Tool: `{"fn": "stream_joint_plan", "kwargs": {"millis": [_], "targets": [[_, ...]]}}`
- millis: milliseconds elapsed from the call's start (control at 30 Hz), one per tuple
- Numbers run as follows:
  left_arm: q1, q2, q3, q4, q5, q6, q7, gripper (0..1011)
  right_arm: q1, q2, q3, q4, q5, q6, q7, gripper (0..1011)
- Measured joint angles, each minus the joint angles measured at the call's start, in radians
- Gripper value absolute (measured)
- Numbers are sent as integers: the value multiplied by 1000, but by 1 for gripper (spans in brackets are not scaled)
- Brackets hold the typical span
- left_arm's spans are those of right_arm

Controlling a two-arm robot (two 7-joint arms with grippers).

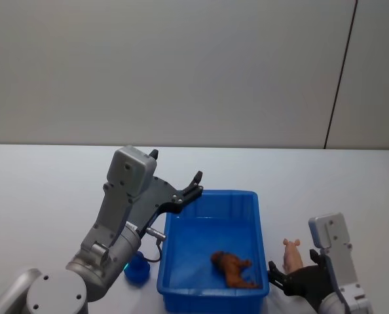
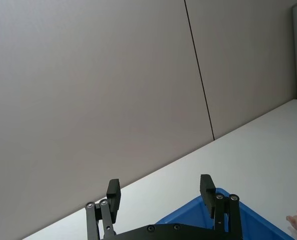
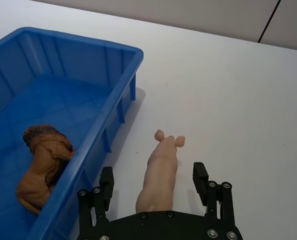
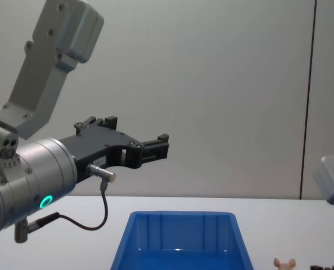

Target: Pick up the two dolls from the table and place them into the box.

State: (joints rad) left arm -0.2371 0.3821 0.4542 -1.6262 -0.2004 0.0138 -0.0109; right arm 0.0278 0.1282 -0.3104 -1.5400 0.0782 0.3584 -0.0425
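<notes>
The left gripper (image 1: 176,165) hangs in the air over the far left corner of the bright blue rectangular plastic bin (image 1: 211,193), its black fingers spread apart and holding nothing; the chest view shows it well above the rim. The bin stands on the plain white worktop (image 1: 50,183). Inside the bin, near its near right corner, the shaggy reddish-brown animal figurine (image 1: 234,268) lies on the floor close to the right wall. Just beyond that wall, the pale pink animal figurine with small pointed ears (image 3: 161,170) lies on the worktop. The right gripper (image 3: 153,172) sits low there with its fingers spread, one on each side of the pink figurine, touching neither flank.
</notes>
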Motion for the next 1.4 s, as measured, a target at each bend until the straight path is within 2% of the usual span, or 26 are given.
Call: {"fn": "stream_joint_plan", "kwargs": {"millis": [267,700,767,1033,1400], "targets": [[0,0,0,0,0,0,0,1001,8,-13,-3,26,-9,1,-8,831],[0,0,0,0,0,0,0,1001,9,-25,-3,37,-15,11,-37,407],[0,0,0,0,0,0,0,1001,7,-26,-2,36,-16,12,-43,371],[0,0,0,0,0,0,0,1001,-3,-25,0,14,-33,-1,-61,371],[0,0,0,0,0,0,0,1001,-21,-13,4,-52,-66,-75,-64,371]]}}
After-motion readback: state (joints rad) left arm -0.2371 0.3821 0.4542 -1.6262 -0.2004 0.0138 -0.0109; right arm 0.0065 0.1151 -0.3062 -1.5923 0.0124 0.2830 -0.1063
